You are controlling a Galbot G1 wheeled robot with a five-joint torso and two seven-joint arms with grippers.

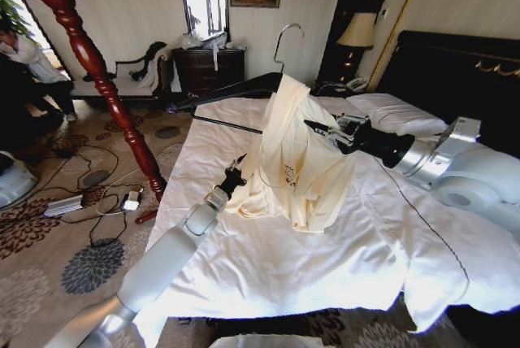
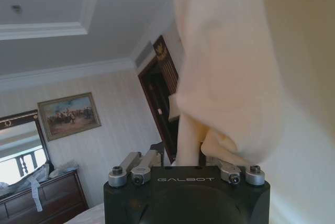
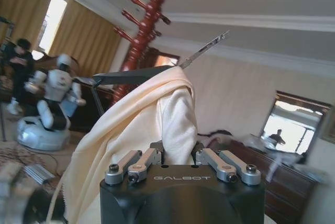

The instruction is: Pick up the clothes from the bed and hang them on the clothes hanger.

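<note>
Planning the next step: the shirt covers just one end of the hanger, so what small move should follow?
Probably have the left gripper draw the cream shirt toward the hanger's bare arm, while the right gripper holds its side, since that black arm sticks out uncovered.

The left gripper (image 2: 187, 153) is closing on a fold of the cream clothes (image 2: 230, 77), which are hanging above it, with a framed painting (image 2: 69, 114) on the far wall

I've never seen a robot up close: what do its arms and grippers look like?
Smooth silver-white tubes form both arms, each narrowing to a black wrist. The left gripper and right gripper are black and slim, with silver linkage bars, bolts, and "GALBOT" lettering on the black housing.
</note>
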